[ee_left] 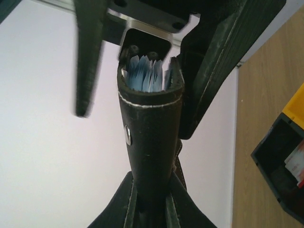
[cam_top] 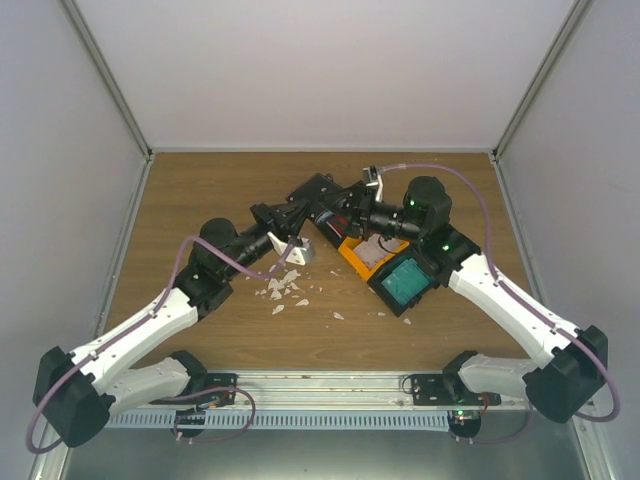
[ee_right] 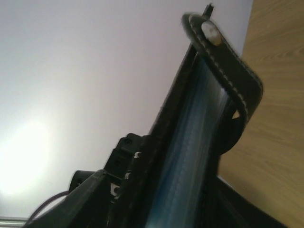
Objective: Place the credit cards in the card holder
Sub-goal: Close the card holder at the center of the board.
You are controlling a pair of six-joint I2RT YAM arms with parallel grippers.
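My left pincer [ee_left: 152, 199] clamps the card holder [ee_left: 151, 128], pockets facing out, so my part-open right pincer [ee_left: 137, 118] can straddle it.

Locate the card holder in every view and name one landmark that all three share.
Top external: the card holder is near the picture's centre, slightly above the middle.
Left wrist: the card holder fills the centre, rising from the bottom edge, with blue-grey pockets at its top.
Right wrist: the card holder slants from lower centre to upper right.
Shared landmark: the wooden tabletop, at the right edge in both wrist views.
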